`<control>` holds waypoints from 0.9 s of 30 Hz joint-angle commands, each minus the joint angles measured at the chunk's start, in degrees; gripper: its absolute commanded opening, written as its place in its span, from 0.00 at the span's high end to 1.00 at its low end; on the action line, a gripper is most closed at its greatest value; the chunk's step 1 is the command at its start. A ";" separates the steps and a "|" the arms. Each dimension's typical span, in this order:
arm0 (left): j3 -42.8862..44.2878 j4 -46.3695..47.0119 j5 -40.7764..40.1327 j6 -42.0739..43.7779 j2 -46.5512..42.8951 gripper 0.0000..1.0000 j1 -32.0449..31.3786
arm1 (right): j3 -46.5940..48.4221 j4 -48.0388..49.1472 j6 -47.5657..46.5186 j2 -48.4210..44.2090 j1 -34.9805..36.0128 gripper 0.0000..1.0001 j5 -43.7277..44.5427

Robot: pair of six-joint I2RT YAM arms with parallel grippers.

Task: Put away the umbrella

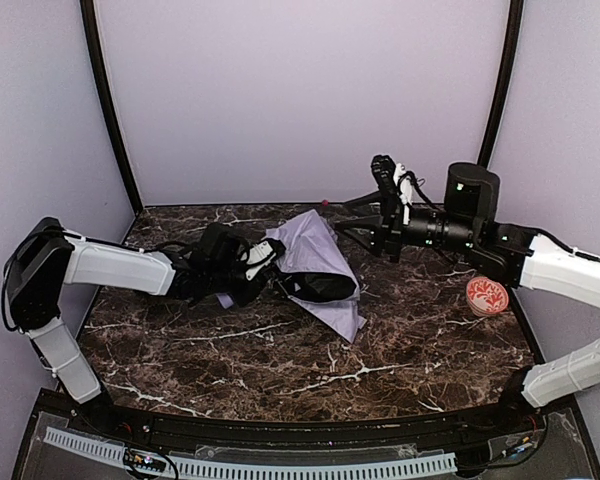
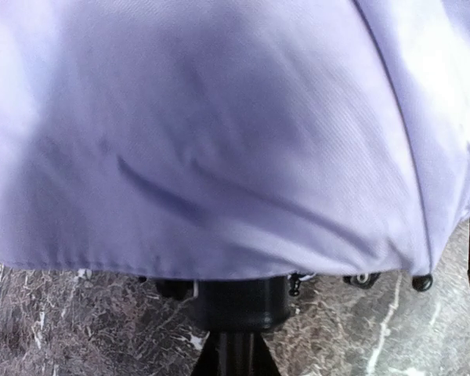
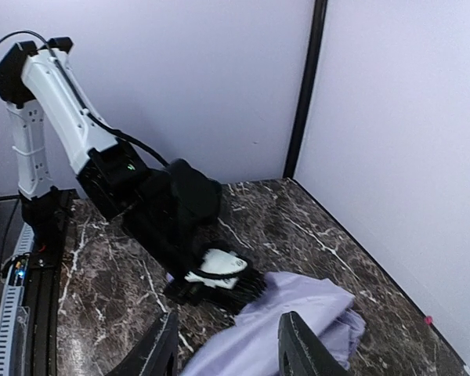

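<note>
The umbrella [image 1: 315, 262] lies part-collapsed on the marble table, with pale lavender fabric and black lining showing underneath. My left gripper [image 1: 268, 264] is at its left side, its fingers pushed in under the fabric. In the left wrist view the fabric [image 2: 219, 133] fills most of the frame. A black hub [image 2: 239, 301] sits just ahead of my left gripper [image 2: 236, 345], whose fingers look closed together on the shaft. My right gripper [image 1: 352, 218] hovers open and empty above the umbrella's far right side. In the right wrist view its open gripper [image 3: 225, 348] frames the fabric [image 3: 329, 309] and the left gripper [image 3: 231, 282].
A small red-and-white patterned disc [image 1: 487, 296] lies on the table at the right, below the right arm. Lavender walls and black corner posts [image 1: 108, 110] enclose the table [image 1: 280, 370] on three sides.
</note>
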 commanded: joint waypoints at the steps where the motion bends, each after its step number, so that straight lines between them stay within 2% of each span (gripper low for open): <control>1: -2.53 4.63 10.33 4.21 -6.62 1.00 -0.17 | -0.30 -10.06 -4.91 -2.60 -4.34 0.56 3.18; 4: -3.25 2.72 15.60 7.34 -8.12 1.00 -0.17 | -2.15 -16.89 -13.76 -3.33 -4.62 0.52 4.71; 6: -2.52 0.13 18.55 8.58 -8.24 1.00 -0.07 | -4.47 -19.14 -18.82 -5.08 -4.54 0.47 1.47; 9: -0.32 -4.45 21.20 9.41 -7.20 1.00 0.25 | -11.12 -15.15 -26.17 -10.40 -2.07 0.34 -4.17; 12: 1.33 -6.88 21.59 9.38 -5.65 1.00 0.29 | -14.85 -12.01 -32.24 -14.24 4.27 0.25 -2.38; 15: 1.54 -6.63 23.00 8.89 -5.46 1.00 0.36 | -14.33 -13.40 -33.68 -13.63 8.50 0.25 2.50; 18: 2.05 -6.94 24.87 8.62 -5.29 1.00 0.31 | -14.18 -12.90 -34.99 -11.73 10.71 0.16 3.24; 22: 3.40 -9.56 24.54 8.91 -4.55 1.00 0.27 | -13.55 -9.28 -36.14 -8.48 13.36 0.09 3.96; 27: 3.58 -11.39 23.67 9.28 -4.53 1.00 0.26 | -12.33 -3.27 -35.56 -4.74 15.44 0.08 5.18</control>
